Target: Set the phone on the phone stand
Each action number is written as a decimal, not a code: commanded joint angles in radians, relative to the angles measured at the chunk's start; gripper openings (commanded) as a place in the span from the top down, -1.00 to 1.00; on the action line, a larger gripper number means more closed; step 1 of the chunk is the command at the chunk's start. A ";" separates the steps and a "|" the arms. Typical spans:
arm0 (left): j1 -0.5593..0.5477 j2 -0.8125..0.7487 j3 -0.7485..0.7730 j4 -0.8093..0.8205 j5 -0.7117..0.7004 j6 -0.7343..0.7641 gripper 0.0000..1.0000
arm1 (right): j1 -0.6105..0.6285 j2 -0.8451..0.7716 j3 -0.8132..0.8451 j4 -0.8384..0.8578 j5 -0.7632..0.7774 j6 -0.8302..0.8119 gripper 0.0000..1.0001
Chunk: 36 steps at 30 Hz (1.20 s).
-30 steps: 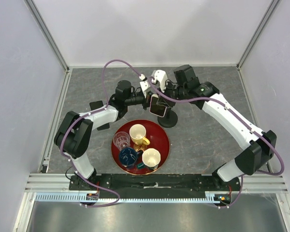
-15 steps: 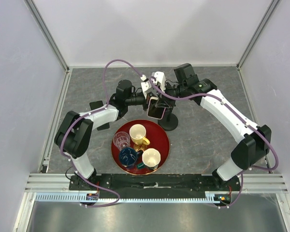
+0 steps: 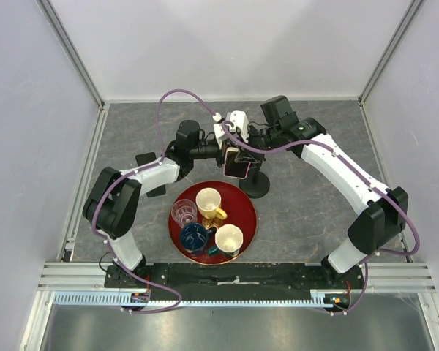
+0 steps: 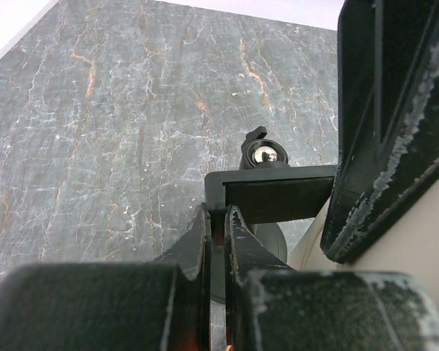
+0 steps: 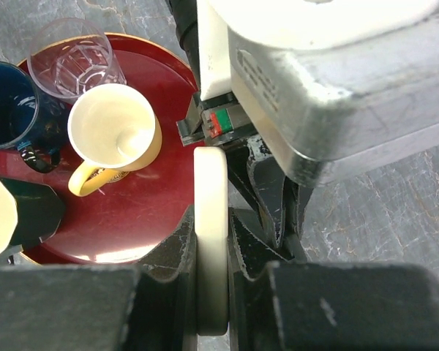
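Clenched on the phone, the right end effector has edged it slightly left, against the head of the phone stand that the left end effector grasps, so seating looks close.

Grey marble table, red tray, phone stand

Left arm, right arm: white shells, black joints. Purple cable along each, rising from the black base rail. Left gripper jaws black, edges scuffed pale.
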 commanded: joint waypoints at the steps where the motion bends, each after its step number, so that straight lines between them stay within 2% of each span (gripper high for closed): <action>1: -0.016 -0.002 0.029 -0.011 0.093 0.031 0.95 | -0.010 0.011 0.037 0.079 0.089 -0.101 1.00; 12: 0.008 -0.011 0.002 0.035 0.109 0.014 0.95 | -0.066 -0.079 -0.095 0.131 0.037 -0.074 1.00; 17: 0.008 -0.005 0.005 0.034 0.136 0.016 0.95 | -0.108 -0.073 -0.079 0.146 -0.145 -0.039 1.00; 20: 0.008 0.004 0.017 0.031 0.162 0.005 0.95 | -0.108 -0.042 -0.058 0.151 -0.189 -0.019 1.00; 29: 0.008 0.013 0.029 0.002 0.169 0.016 0.95 | -0.106 -0.029 -0.043 0.200 -0.081 -0.026 1.00; 32: 0.008 0.004 0.026 0.000 0.114 0.020 0.95 | -0.106 -0.033 -0.035 0.177 -0.067 -0.014 1.00; 35: 0.013 -0.013 0.009 0.038 -0.039 -0.012 0.95 | -0.106 -0.073 -0.097 0.197 -0.005 0.056 1.00; 36: 0.014 -0.019 -0.013 0.087 -0.130 -0.032 0.95 | -0.105 -0.099 -0.120 0.215 0.036 0.088 1.00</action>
